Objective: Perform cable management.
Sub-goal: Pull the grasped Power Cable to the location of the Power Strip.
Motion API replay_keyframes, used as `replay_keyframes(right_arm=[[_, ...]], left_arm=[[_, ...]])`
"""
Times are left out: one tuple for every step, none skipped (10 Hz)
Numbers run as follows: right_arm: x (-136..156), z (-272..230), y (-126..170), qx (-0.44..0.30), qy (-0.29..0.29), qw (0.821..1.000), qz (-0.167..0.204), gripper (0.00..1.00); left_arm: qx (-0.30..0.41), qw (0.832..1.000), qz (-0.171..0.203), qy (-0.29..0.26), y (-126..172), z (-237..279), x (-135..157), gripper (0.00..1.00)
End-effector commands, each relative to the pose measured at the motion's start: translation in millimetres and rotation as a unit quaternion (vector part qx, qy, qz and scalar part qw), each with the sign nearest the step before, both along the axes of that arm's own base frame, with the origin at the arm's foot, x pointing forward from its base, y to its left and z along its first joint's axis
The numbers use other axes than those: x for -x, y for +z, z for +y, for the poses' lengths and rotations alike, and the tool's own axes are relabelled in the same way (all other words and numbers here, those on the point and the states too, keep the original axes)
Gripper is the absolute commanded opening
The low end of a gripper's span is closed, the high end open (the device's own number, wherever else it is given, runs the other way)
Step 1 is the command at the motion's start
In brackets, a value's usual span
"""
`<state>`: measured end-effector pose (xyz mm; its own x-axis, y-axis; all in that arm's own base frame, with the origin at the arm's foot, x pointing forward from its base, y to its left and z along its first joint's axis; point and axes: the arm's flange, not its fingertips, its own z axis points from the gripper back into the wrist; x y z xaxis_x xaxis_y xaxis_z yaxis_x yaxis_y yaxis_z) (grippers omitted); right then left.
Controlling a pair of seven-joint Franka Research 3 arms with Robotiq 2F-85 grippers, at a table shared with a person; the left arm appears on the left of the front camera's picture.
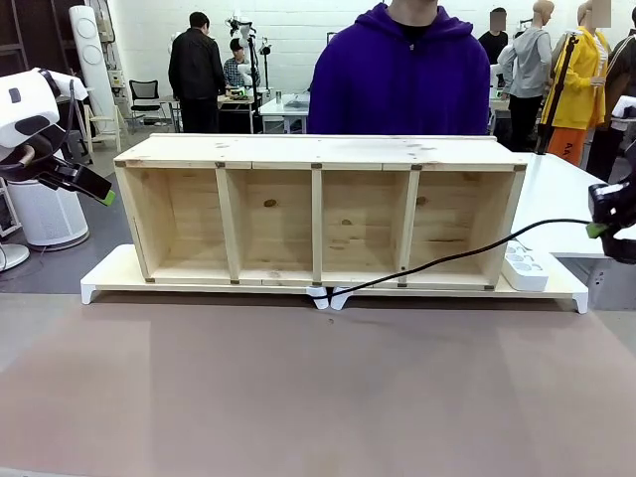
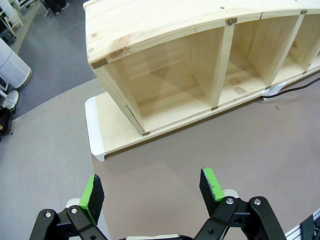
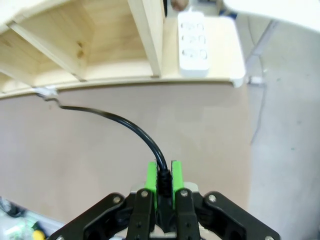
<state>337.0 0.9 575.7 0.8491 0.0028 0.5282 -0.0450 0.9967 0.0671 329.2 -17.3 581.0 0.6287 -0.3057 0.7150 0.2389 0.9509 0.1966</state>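
The cable [image 1: 467, 252] is a thin black cord. It runs from a white clip [image 1: 329, 295] at the shelf's front middle, up and right to my right gripper [image 1: 596, 230]. In the right wrist view that gripper [image 3: 162, 178] is shut on the cable [image 3: 125, 123], which arcs away to the clip [image 3: 47, 92]. Part of the cable also shows at the left wrist view's right edge. My left gripper [image 1: 107, 197] hangs at the far left, above the table and beside the shelf's left end. It [image 2: 152, 187] stands open with nothing between its green pads.
A long wooden shelf [image 1: 320, 151] with several compartments lies on a white base [image 1: 109, 275] across the table. A white power strip [image 1: 524, 266] sits at its right end. A person in a purple hoodie [image 1: 397, 75] stands behind. The near brown tabletop [image 1: 318, 397] is bare.
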Motion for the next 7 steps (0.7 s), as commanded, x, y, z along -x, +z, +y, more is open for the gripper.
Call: replay_keyframes(right_arm=[[-19, -18, 20, 0.026, 0.030, 0.999, 0.005, 0.15], [-29, -22, 27, 0.030, 0.037, 0.999, 0.013, 0.15], [-39, -28, 31, 0.028, 0.039, 0.999, 0.025, 0.15], [-52, -35, 35, 0.029, 0.048, 0.998, 0.037, 0.15], [-65, -42, 40, 0.032, 0.060, 0.997, 0.046, 0.15], [-78, -48, 45, 0.038, 0.068, 0.995, 0.054, 0.15], [-93, -54, 50, 0.050, 0.068, 0.995, 0.058, 0.15]], left_arm=[[0.000, 1.000, 0.000, 0.001, 0, 1, 0, 1.00], [0.000, 1.000, 0.000, 0.001, 0, 1, 0, 1.00], [0.000, 1.000, 0.000, 0.001, 0, 1, 0, 1.00], [0.000, 1.000, 0.000, 0.001, 0, 1, 0, 1.00], [0.000, 1.000, 0.000, 0.001, 0, 1, 0, 1.00], [0.000, 1.000, 0.000, 0.001, 0, 1, 0, 1.00], [0.000, 1.000, 0.000, 0.001, 0, 1, 0, 1.00]])
